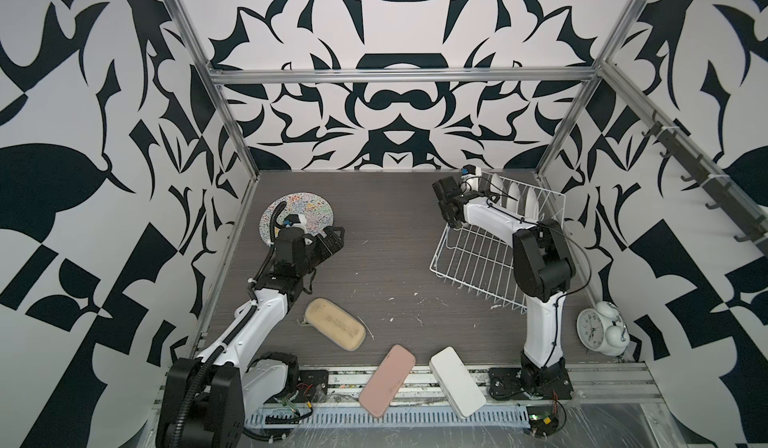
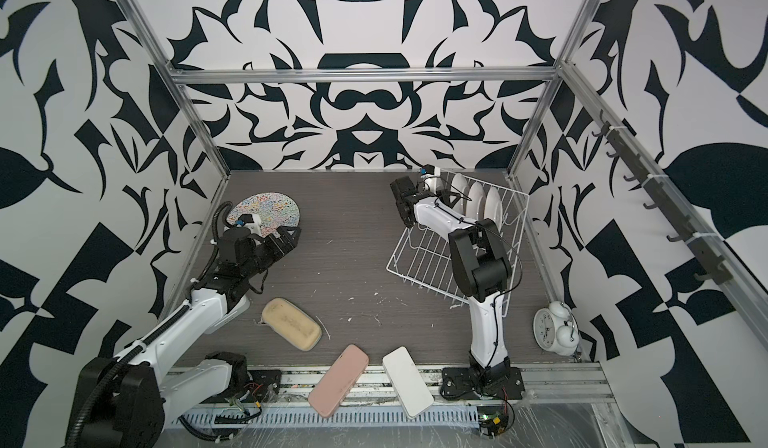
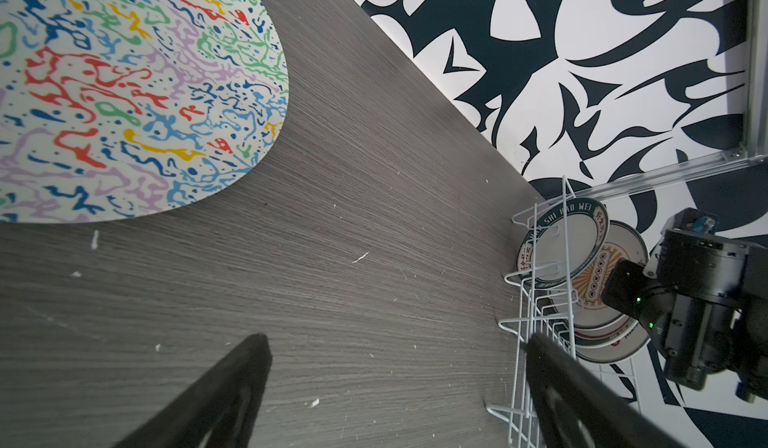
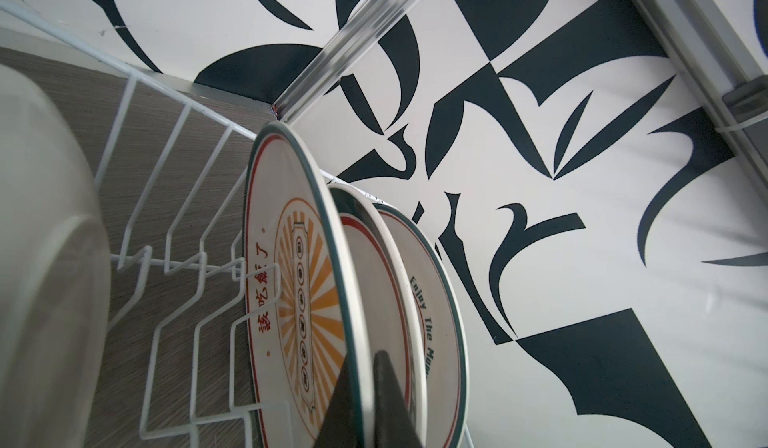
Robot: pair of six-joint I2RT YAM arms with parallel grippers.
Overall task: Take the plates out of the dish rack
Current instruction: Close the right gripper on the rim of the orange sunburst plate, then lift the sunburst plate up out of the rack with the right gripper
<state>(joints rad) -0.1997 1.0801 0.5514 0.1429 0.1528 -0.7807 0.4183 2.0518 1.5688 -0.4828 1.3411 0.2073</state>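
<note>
A multicolour squiggle plate (image 1: 297, 213) (image 2: 266, 211) (image 3: 124, 92) lies flat at the far left of the table. My left gripper (image 1: 334, 240) (image 3: 397, 337) hovers just to its right, open and empty. The white wire dish rack (image 1: 478, 258) (image 2: 424, 258) (image 4: 166, 238) sits at the far right with several plates (image 1: 513, 194) standing upright in it. My right gripper (image 1: 486, 192) (image 4: 363, 367) is shut on the green rim of the sunburst plate with red characters (image 4: 291, 279), one finger on each side. A white plate back (image 4: 41, 258) stands beside it, and the dark lettered plate (image 3: 561, 246) faces left.
A beige pad (image 1: 334, 323), a pink pad (image 1: 387, 379) and a white pad (image 1: 457, 381) lie along the near edge. A white alarm clock (image 1: 598, 329) stands at the near right. Patterned walls and metal frame posts close in the table.
</note>
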